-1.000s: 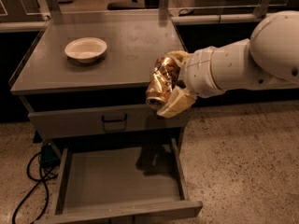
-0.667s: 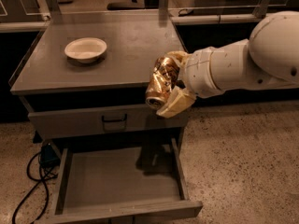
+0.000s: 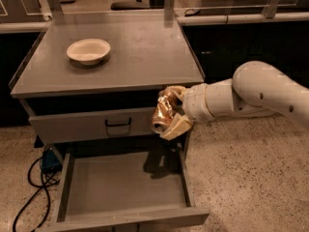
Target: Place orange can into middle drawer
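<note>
The orange can (image 3: 163, 114), shiny orange-gold and dented, hangs tilted in front of the cabinet's right side, above the right rear of the middle drawer (image 3: 120, 190). My gripper (image 3: 169, 112) is shut on the orange can, one finger over its top and one under it. The white arm (image 3: 251, 95) reaches in from the right. The drawer is pulled out, a shallow grey tray with low walls, and the can's shadow falls on its back right corner.
A white bowl (image 3: 89, 50) sits on the grey cabinet top (image 3: 140, 47) at the left. A shut drawer front with a black handle (image 3: 118, 125) is above the open drawer. Black cables and a blue plug (image 3: 48, 161) lie on the speckled floor at the left.
The arm and the can have dropped lower and shifted slightly toward the open drawer. The view of the arm has drawn back, showing more of it.
</note>
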`<state>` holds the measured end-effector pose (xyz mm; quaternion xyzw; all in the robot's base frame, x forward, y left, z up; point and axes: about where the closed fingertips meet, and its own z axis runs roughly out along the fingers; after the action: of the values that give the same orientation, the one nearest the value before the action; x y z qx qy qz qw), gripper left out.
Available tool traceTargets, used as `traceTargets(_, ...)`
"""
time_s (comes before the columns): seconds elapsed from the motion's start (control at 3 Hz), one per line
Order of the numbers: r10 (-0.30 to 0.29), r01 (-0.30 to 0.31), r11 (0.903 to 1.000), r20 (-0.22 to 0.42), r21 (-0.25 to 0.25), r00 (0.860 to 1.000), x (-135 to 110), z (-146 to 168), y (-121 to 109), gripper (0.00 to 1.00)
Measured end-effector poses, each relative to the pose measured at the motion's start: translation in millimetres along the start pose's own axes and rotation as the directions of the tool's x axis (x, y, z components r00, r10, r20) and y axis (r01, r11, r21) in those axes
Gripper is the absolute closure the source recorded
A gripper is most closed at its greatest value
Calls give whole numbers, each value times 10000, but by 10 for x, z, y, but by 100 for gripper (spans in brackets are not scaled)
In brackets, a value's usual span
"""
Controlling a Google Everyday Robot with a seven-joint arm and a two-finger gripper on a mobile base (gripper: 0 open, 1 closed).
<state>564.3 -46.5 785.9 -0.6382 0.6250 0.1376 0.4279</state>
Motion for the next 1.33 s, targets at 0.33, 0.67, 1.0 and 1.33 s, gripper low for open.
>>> traceTargets(0.33,1016,-1015,9930,-6,-605,9948,740,645,164,100)
traceTargets(0.67,1052,-1050,9926,-7,-603,9945,753,659,167,100)
traceTargets(1.0,1514,-1522,9866,-175,-587,9883,961,862,438,100)
traceTargets(1.33,1976,-2009,9786,-706,-434,9777,1276,1271,756,100)
